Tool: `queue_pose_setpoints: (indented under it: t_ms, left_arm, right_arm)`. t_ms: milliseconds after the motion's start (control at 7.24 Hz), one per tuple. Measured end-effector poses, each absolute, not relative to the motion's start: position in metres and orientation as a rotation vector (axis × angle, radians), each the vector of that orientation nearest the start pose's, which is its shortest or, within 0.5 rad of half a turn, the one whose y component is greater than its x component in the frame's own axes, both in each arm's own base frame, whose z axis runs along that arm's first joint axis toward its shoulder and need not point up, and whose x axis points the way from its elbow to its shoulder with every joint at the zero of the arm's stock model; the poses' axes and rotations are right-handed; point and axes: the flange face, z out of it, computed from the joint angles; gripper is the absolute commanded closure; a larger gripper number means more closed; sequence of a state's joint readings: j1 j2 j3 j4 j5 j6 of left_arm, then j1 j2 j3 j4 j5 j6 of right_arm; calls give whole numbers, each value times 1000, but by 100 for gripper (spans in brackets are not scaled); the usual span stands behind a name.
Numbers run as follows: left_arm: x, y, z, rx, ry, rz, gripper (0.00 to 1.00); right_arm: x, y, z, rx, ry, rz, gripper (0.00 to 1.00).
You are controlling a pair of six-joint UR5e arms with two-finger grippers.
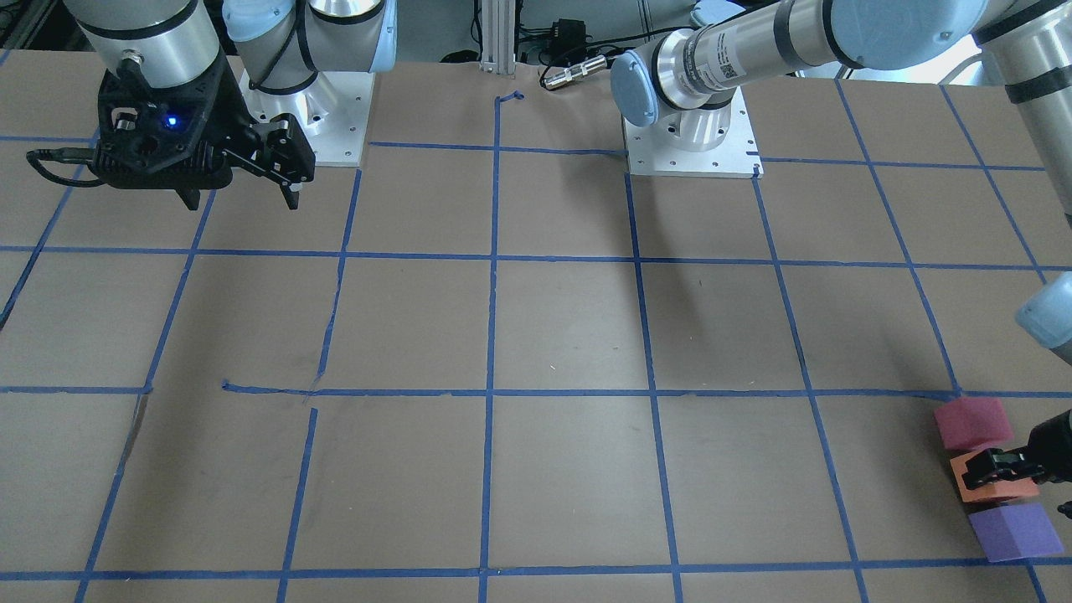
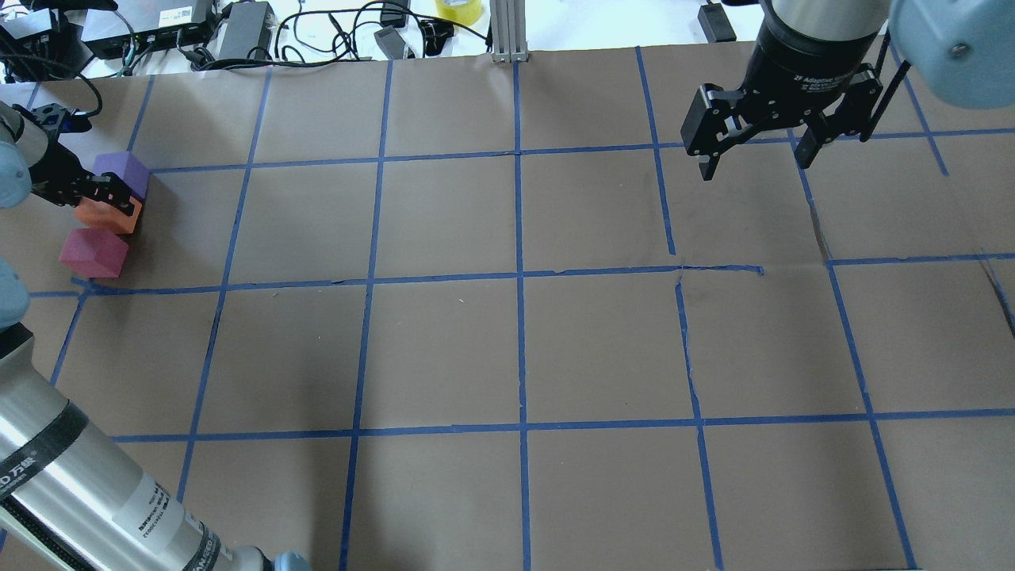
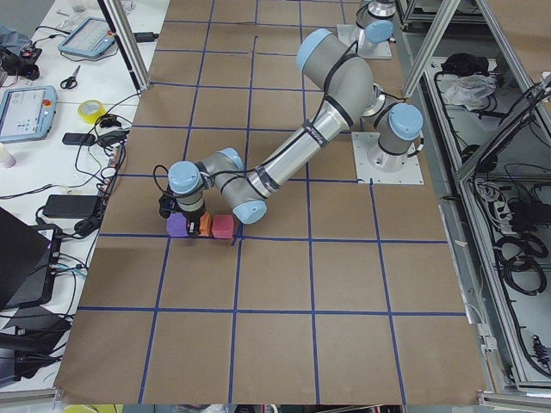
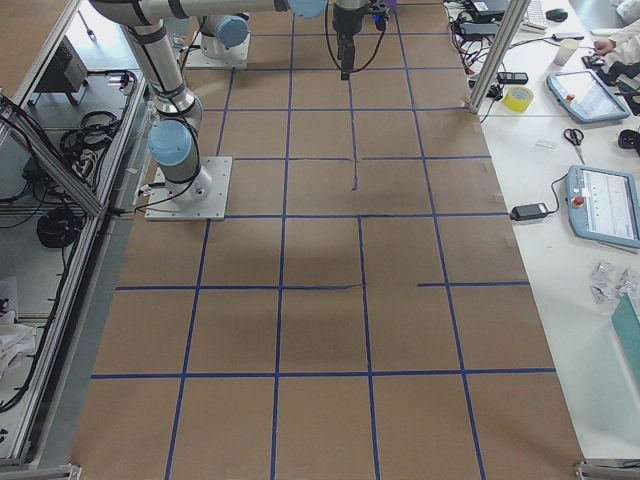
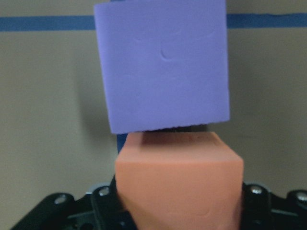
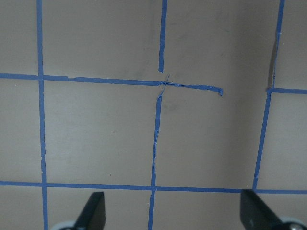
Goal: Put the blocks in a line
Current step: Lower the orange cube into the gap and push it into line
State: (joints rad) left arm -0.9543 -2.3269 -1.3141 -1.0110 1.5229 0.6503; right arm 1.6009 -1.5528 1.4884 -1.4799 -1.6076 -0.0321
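Observation:
Three small foam cubes sit in a short row at the table's far left. In the overhead view they are the purple block (image 2: pixel 123 172), the orange block (image 2: pixel 105 216) and the pinkish-red block (image 2: pixel 93 252). My left gripper (image 2: pixel 109 198) is low over the row, shut on the orange block. In the left wrist view the orange block (image 5: pixel 178 182) sits between the fingers (image 5: pixel 103 206), and the purple block (image 5: pixel 162 64) is right beyond it. In the front view the pinkish-red block (image 1: pixel 973 421), orange block (image 1: pixel 986 492) and purple block (image 1: pixel 1013 532) lie side by side. My right gripper (image 2: pixel 755 165) hangs open and empty, high over the far right.
The brown table (image 2: pixel 515 349) carries a blue tape grid. Cables, power bricks and a yellow tape roll (image 2: pixel 458 9) lie beyond the far edge. A metal post (image 2: pixel 507 32) stands at the back middle. The arm bases (image 1: pixel 691 142) are bolted near the robot's side.

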Motion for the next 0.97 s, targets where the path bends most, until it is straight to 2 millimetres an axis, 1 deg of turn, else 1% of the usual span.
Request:
queue_pose_setpoints:
  t_ms: [276, 967]
  left_arm:
    - [316, -685, 190, 70, 3139, -129, 100]
    - [317, -684, 189, 67, 3141, -135, 100]
  right_arm:
    - [144, -486, 515, -94, 3172, 41, 0]
    - [146, -484, 516, -122, 3174, 38, 0]
